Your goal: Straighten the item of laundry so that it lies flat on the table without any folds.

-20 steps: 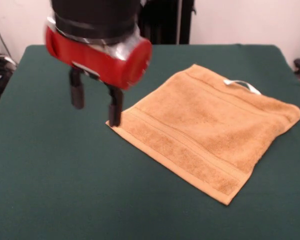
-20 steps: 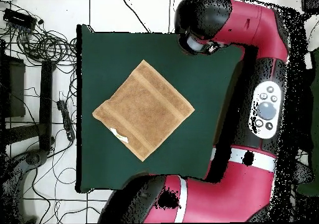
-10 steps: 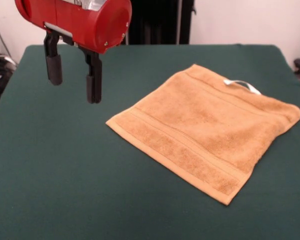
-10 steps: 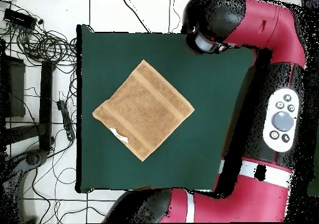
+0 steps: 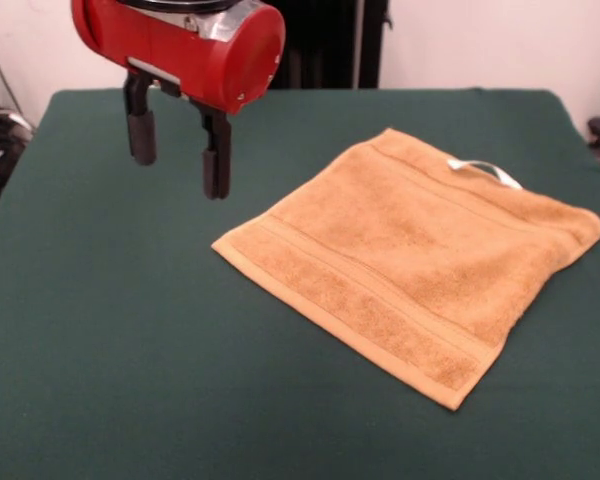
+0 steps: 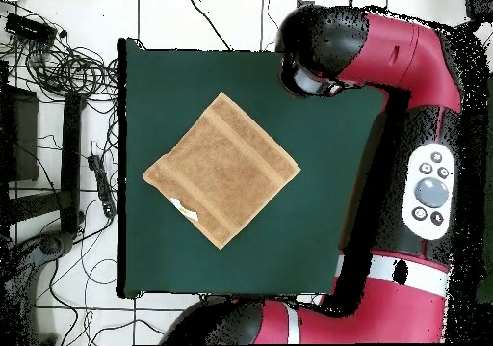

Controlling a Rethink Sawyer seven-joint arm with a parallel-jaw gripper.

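The golden-orange terry towel point(image 5: 413, 253) lies spread flat on the dark green table point(image 5: 110, 340), turned like a diamond, with border bands near two edges and a small white label point(image 5: 485, 170) at its far right edge. It also shows in the overhead view point(image 6: 221, 170) on the table point(image 6: 318, 217). My gripper point(image 5: 178, 158) hangs open and empty above the table, up and to the left of the towel's left corner, not touching it. In the overhead view the arm's head point(image 6: 313, 58) covers the gripper.
The red arm point(image 6: 424, 169) runs along the table's right side in the overhead view. Cables point(image 6: 58, 63) and black stands lie on the floor to the left of the table. A dark stand point(image 5: 325, 45) is behind the table's far edge.
The gripper rose a little and swung left and away, then came slightly back right and lower. The towel has not moved.
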